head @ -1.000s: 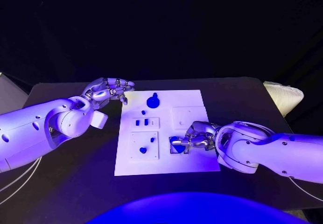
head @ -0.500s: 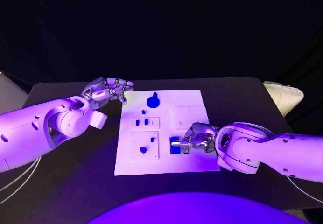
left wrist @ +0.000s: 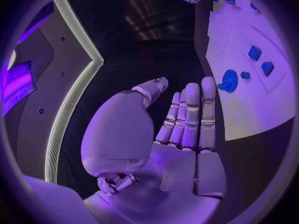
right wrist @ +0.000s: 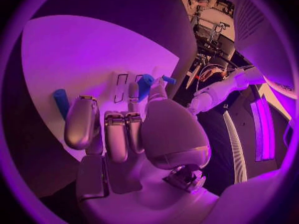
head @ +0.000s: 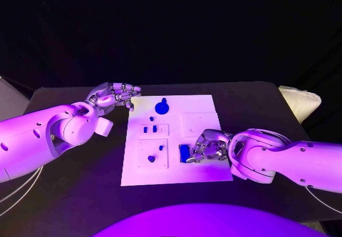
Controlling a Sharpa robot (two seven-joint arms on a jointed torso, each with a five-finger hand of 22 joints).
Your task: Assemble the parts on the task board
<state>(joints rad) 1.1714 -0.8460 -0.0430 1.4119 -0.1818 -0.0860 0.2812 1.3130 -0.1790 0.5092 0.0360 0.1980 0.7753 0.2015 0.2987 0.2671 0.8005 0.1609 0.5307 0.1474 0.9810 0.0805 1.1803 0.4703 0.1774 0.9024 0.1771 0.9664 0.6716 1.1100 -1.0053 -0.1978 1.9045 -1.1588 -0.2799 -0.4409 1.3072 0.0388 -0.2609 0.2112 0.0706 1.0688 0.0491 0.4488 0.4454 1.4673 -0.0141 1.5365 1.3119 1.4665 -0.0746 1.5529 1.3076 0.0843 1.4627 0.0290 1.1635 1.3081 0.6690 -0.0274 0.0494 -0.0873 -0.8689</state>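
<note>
Task board flat in the middle of the black table, long side running away from the robot. Square recessed panels on its left half: nearer panel with a small blue peg and a smaller blue dot standing in it; next panel with two short blue pieces upright side by side. Round blue knob near the far edge. Oblong blue part lying on the board's near right area, long axis pointing away from the robot. Right hand just beside that part, fingers curled toward it; contact or grasp impossible to tell. Left hand off the board's far left corner, over the table, fingers together and extended, grasping nothing.
</note>
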